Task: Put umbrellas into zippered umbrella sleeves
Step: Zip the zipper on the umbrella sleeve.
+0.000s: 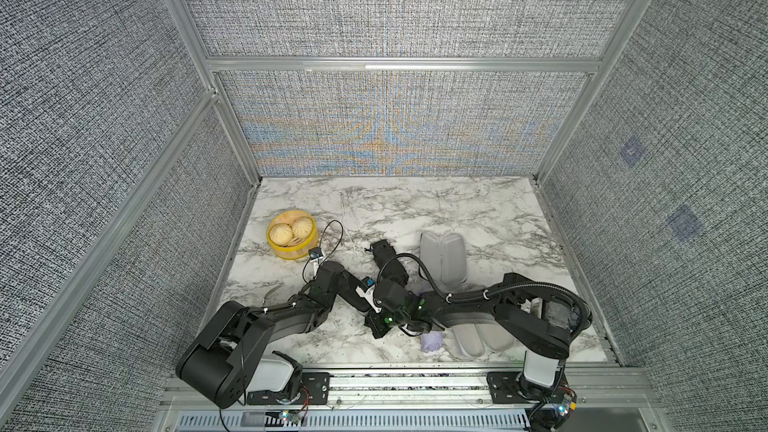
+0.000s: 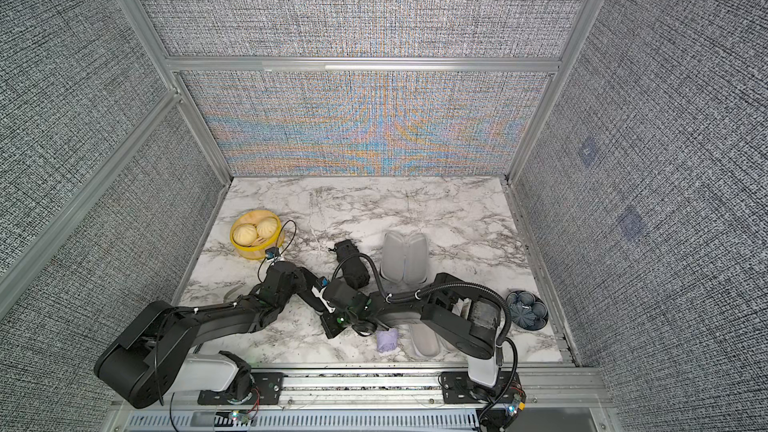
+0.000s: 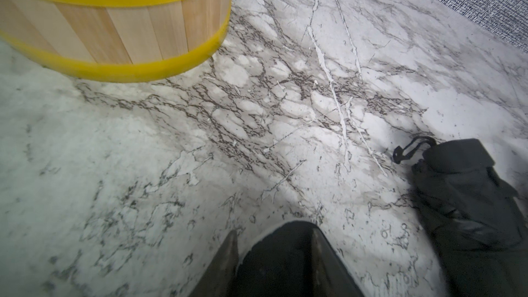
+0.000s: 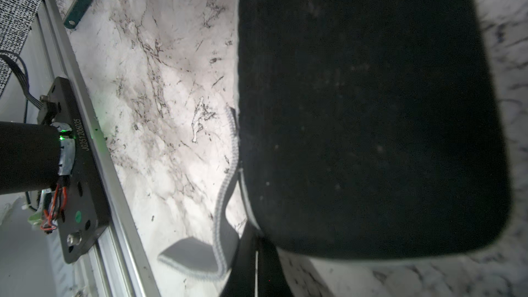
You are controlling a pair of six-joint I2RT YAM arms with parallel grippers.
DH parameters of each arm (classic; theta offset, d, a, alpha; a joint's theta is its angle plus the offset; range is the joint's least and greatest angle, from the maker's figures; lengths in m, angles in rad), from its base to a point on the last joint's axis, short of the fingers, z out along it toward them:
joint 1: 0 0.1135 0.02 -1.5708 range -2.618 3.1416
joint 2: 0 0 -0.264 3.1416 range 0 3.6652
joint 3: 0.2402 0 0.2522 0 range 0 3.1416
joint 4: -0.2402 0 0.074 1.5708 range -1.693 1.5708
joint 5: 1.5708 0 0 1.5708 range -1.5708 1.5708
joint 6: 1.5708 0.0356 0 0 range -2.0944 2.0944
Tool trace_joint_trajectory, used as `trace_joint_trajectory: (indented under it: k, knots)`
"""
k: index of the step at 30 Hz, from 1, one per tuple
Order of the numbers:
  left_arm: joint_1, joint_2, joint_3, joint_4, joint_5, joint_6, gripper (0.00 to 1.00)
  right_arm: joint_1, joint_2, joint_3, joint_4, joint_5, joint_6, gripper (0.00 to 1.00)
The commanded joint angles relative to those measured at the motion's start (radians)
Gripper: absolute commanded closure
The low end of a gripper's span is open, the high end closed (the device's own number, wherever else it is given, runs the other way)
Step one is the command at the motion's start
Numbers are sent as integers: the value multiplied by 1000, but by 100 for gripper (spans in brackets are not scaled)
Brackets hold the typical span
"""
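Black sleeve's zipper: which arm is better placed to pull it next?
Probably right: the right gripper, shut, sits at the loose zipper of the black sleeve; the left gripper grips the sleeve's end.

The black mounting plate [image 4: 85,172] carries the engraved code "JG251206025".

I work inside an enclosed booth. Grey woven fabric panels [image 1: 395,6] form the back wall and both side walls, held in aluminium frame rails [image 1: 399,64]. My tabletop [image 1: 457,205] is white marble-patterned with grey veins. Light falls evenly from above.
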Motion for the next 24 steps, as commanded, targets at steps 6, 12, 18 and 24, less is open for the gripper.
trace_joint_trajectory:
  k: [6, 12, 18, 24]
  knots:
    - [-5, -105, -60, -200, 170, -29, 75, 1, 55, 102, 54, -41, 21, 100]
    - [-6, -197, -103, -243, 176, -36, 76, 1, 76, 148, 42, -45, 15, 100]
    - [-13, -284, -127, -277, 206, -43, 76, -21, 83, 172, 17, -63, 0, 100]
    - [-13, -444, -152, -387, 183, -40, 72, -63, 21, 90, -97, -65, -91, 100]
